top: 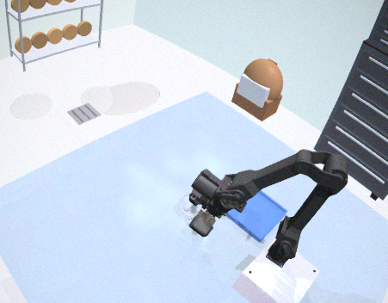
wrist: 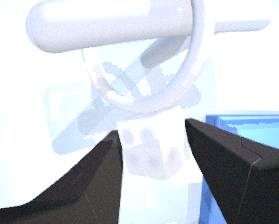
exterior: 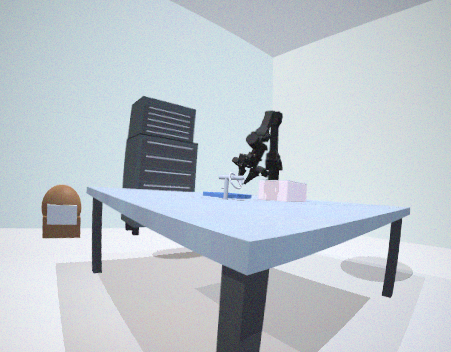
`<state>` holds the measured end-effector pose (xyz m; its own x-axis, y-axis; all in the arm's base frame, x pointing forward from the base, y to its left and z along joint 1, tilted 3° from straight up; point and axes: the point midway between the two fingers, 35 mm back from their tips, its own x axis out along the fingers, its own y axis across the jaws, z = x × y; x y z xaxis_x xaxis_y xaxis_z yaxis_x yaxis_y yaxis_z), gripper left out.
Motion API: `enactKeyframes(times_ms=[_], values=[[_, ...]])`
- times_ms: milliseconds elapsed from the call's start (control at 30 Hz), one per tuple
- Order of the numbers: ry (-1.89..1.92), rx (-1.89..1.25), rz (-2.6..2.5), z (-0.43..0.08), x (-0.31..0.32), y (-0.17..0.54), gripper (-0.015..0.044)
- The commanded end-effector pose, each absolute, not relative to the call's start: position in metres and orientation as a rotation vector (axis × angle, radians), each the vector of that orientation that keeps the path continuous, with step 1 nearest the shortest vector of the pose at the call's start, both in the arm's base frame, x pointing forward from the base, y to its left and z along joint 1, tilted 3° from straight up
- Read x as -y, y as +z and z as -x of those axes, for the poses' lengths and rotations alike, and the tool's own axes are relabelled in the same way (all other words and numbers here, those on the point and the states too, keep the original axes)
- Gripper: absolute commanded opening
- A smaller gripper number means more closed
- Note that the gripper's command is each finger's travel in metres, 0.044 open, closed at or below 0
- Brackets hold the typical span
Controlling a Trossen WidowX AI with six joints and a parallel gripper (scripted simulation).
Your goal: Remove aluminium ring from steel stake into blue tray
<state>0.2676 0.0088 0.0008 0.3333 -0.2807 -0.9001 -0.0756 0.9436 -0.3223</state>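
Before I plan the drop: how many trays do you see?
1. The blue tray lies on the table, between the stake's cross-bar and the arm's base block. The arm may hide others.

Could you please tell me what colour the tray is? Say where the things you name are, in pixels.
The tray [top: 260, 215] [exterior: 213, 194] [wrist: 208, 200] is plain blue, which shows best in the top view.

1. Table [top: 78, 215] [exterior: 241, 220]: stake [exterior: 226, 190], tray [top: 267, 215] [exterior: 213, 194] [wrist: 250, 131] and base block [top: 289, 275] [exterior: 293, 191] stand on it.
2. Arm [top: 280, 168] [exterior: 274, 142]: mounted on the block.
3. Ring [wrist: 145, 106]: around the stake's cross-bar [exterior: 224, 177] [wrist: 110, 25], outside the tray.
4. Ring's tab [wrist: 152, 152]: between the gripper's [wrist: 152, 126] fingers.
5. Top view: tray right of the ring; cabinet [top: 358, 112] beyond the table, far right.
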Motion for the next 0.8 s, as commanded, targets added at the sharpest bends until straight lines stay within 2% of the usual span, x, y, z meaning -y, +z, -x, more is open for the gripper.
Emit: enactKeyframes(times_ms=[0,767], values=[[-0.143,-1.221,0.332,-0.268,-0.012,0.005,0.0],[-0.142,-1.221,0.331,-0.267,-0.023,0.013,0.0]])
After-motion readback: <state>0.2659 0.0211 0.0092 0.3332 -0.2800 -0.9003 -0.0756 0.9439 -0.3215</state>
